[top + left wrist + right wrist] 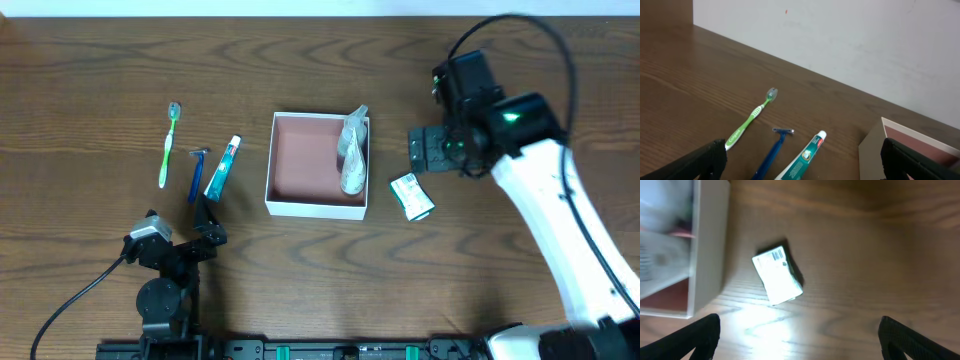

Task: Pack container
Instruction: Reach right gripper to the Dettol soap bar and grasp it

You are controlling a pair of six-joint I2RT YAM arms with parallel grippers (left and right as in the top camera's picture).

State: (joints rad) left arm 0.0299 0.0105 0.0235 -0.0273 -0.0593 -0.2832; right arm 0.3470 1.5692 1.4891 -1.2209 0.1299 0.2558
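Note:
The container (300,206), a square white box with a reddish-pink inside, sits mid-table; a grey-white tube (352,152) lies along its right wall. It also shows in the left wrist view (875,150) and the right wrist view (710,250). A small white-and-green box (411,196) lies just right of it, also in the right wrist view (777,275). A green toothbrush (169,145), blue razor (196,173) and toothpaste tube (222,168) lie to its left. My right gripper (428,150) is open and empty above the small box. My left gripper (208,220) is open and empty near the toothpaste.
The table is dark brown wood. A black cable (70,300) runs from the left gripper at the front left. A white wall (840,40) rises behind the table's far edge in the left wrist view.

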